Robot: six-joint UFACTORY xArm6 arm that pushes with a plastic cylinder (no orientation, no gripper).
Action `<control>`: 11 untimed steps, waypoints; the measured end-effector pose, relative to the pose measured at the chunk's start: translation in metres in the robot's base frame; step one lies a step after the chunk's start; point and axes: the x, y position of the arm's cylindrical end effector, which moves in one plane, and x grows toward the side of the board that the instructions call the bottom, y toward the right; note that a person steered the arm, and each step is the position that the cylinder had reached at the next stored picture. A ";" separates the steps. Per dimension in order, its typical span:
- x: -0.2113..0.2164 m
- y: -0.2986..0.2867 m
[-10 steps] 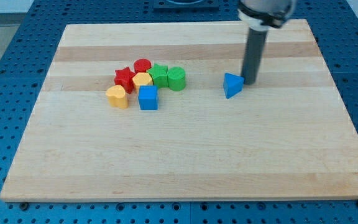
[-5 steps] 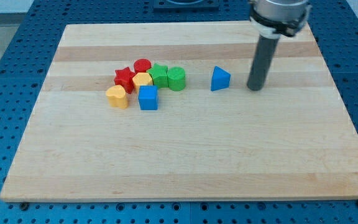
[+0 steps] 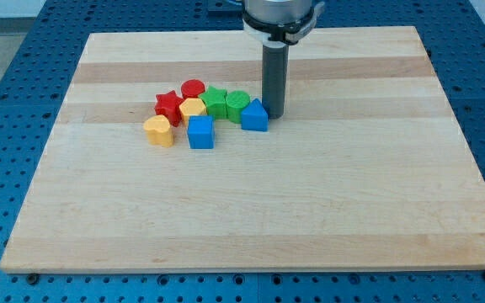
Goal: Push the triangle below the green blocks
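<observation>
The blue triangle point(image 3: 254, 116) lies on the wooden board point(image 3: 251, 202), touching the right side of the green cylinder point(image 3: 237, 103). A second green block point(image 3: 216, 101) sits just left of that cylinder. My tip point(image 3: 274, 115) stands right against the triangle's right side, slightly above its middle. The rod rises straight up from there to the view's top.
Left of the green blocks sit a red cylinder point(image 3: 193, 87), a red star point(image 3: 168, 106), a yellow block point(image 3: 193, 108), a yellow heart-like block point(image 3: 158, 130) and a blue cube point(image 3: 200, 132), all in one cluster.
The blue triangle has slid left across the board until it met the green cylinder. My tip has followed it left and now stands against its right side.
</observation>
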 end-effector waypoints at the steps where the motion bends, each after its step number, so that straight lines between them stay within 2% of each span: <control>1: 0.007 -0.022; 2: 0.015 -0.062; 3: 0.028 -0.048; 4: 0.067 -0.004; 5: 0.090 -0.072; 6: 0.088 -0.110; 7: 0.077 -0.110; 11: 0.059 -0.070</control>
